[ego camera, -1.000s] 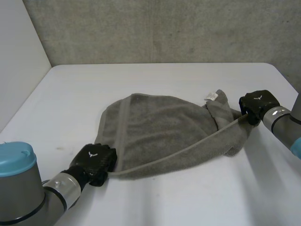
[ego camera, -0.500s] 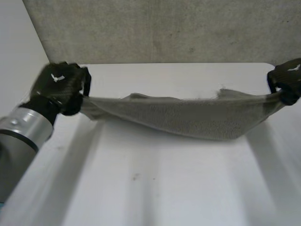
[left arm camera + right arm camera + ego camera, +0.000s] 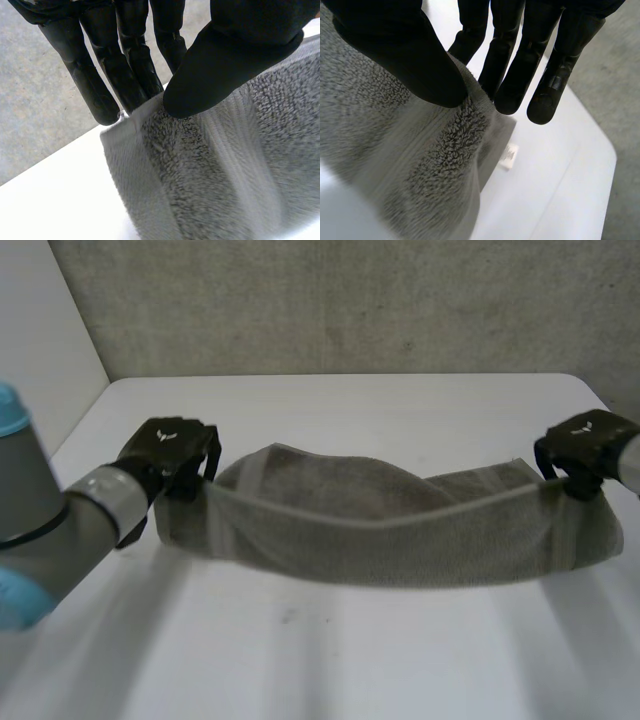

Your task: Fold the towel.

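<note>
Towel (image 3: 380, 530) hangs stretched side to side over the table (image 3: 330, 670), its long axis running between the left and right edges, sagging at the middle. The left hand (image 3: 172, 450) pinches one upper corner, the right hand (image 3: 585, 445) the other.

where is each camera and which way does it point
Head view: between and behind the arms, looking down at the table; both arms show, left hand and right hand holding the towel between them.
Left wrist view: on the left wrist, looking along the palm; its fingers and thumb pinch a towel corner.
Right wrist view: on the right wrist, same; its fingers and thumb pinch the other end.
Shared: towel and table in all three.
</note>
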